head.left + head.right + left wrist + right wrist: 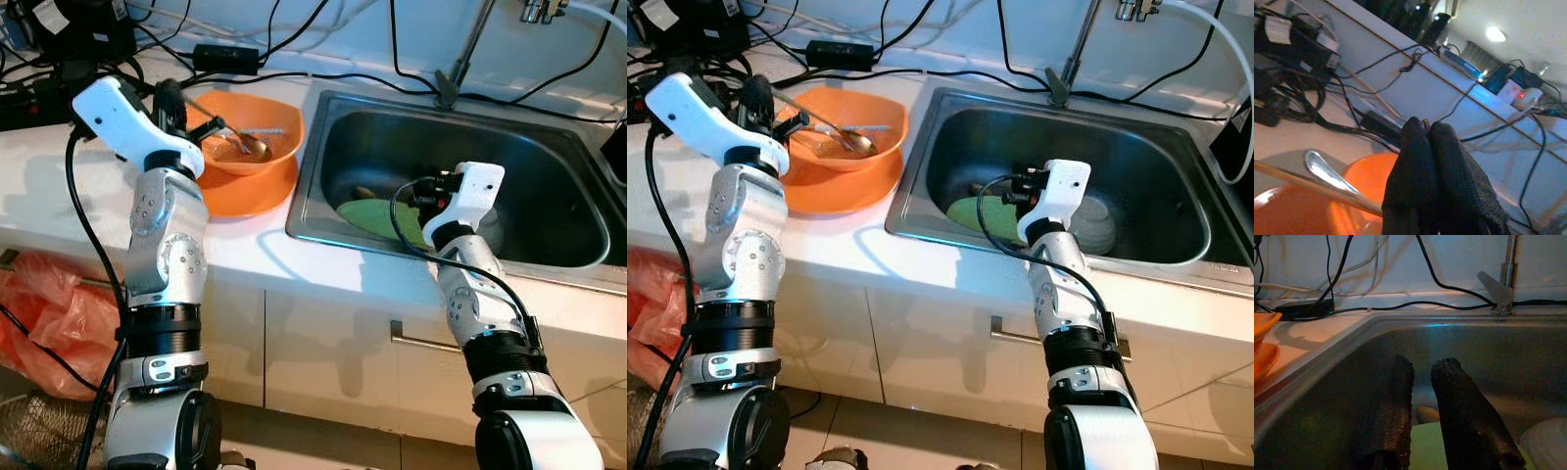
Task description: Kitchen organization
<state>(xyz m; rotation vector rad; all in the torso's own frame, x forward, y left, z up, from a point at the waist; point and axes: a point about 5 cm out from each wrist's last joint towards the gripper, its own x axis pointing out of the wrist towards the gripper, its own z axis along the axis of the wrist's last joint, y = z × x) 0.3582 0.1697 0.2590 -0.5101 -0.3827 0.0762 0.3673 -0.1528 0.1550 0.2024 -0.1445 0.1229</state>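
left gripper [1430,147], fingers pressed together, above the rim of an orange bowl [257,137] holding a spoon [247,144] and a chopstick [1312,185]; the bowl sits on an orange plate [260,191]. right gripper [1422,391], fingers slightly spread and empty, inside the steel sink [549,259] just above a green plate [970,211], beside a pale dish [1547,440].
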